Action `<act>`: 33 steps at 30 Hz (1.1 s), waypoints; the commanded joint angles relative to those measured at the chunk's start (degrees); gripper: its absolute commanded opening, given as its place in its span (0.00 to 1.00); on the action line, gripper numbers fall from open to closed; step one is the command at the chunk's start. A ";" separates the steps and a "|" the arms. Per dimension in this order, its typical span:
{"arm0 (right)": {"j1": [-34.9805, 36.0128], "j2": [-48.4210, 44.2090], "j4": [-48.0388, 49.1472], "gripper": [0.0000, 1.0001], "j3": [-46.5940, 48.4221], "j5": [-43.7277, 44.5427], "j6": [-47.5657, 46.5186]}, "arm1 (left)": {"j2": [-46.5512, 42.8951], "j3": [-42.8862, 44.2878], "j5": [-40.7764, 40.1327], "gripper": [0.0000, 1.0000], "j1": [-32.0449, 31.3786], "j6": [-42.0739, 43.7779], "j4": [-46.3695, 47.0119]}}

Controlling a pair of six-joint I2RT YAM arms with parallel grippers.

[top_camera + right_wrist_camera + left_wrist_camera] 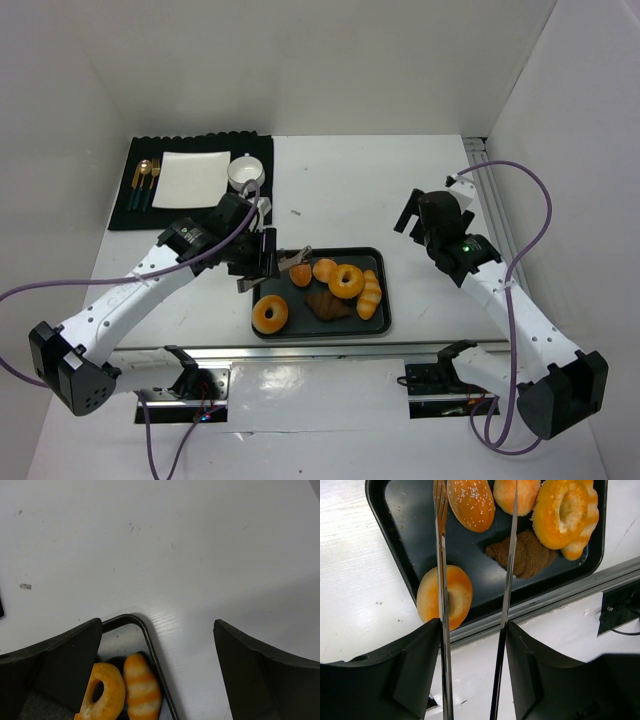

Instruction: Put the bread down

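Left gripper [472,630] clamps my tongs [441,580], blades spread. Seeded bun [470,502] sits between the blades, plain bun [516,492] just beside it, on the tray [395,540]. Likely soft and light: squeeze gently across the middle.

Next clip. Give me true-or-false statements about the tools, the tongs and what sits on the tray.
1. The left tool grips a pair of metal tongs. True.
2. The right tool is shut on a donut. False: it is open and holds nothing, above the white table by the tray corner.
3. The seeded bun lies between the two tong arms. True.
4. The tray holds only one donut with a hole. False: a ring donut lies at its near-left corner and another mid-tray.
5. The cup stands on the tray. False: it stands on the dark mat beside the white plate.
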 commanded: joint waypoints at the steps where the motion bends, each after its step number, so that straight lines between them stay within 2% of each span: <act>1: 0.43 -1.61 2.86 0.99 0.20 0.24 -0.49 | -0.06 -1.18 0.64 0.66 -0.77 -2.03 1.87; 9: 0.43 -2.14 2.86 0.99 0.20 0.24 -0.49 | 3.27 -4.00 -1.56 0.66 -2.34 -4.23 4.06; 11: 0.43 -2.66 2.86 0.99 0.20 0.24 -0.49 | 3.97 -4.52 -1.03 0.63 -2.87 -4.24 4.68; 12: 0.43 -2.66 2.86 0.99 -0.32 0.76 -0.49 | 4.68 -4.53 -1.03 0.59 -2.88 -4.24 4.68; 14: 0.43 -2.66 2.86 0.99 -0.32 0.77 -0.49 | 5.38 -4.53 -1.03 0.43 -3.49 -4.24 4.69; 15: 0.43 -2.66 2.86 0.99 -0.32 0.77 -0.49 | 5.91 -3.75 -1.55 0.26 -3.49 -4.24 3.90; 16: 0.43 -2.66 2.86 0.99 -0.32 0.77 -0.49 | 5.91 -2.17 -2.51 0.21 -3.49 -4.24 2.24; 18: 0.43 -2.66 2.86 0.99 -0.32 0.77 -0.49 | 5.22 1.51 -4.27 0.16 -3.49 -4.24 -0.31; 22: 0.43 -2.66 2.86 0.99 -0.32 0.77 -0.49 | 3.64 8.37 -12.77 0.16 -2.80 -2.83 -7.61; 24: 0.43 -2.66 2.86 0.99 -0.85 -0.37 -0.49 | 3.63 10.05 -14.73 0.16 0.70 -0.82 -10.86; 28: 0.43 -3.19 2.86 0.99 -0.85 -0.37 0.03 | 3.62 13.12 -15.88 0.16 8.09 2.70 -10.88; 33: 0.43 -3.19 3.39 0.99 -0.85 -0.37 0.03 | 7.92 18.58 -15.88 0.16 18.46 5.34 -5.17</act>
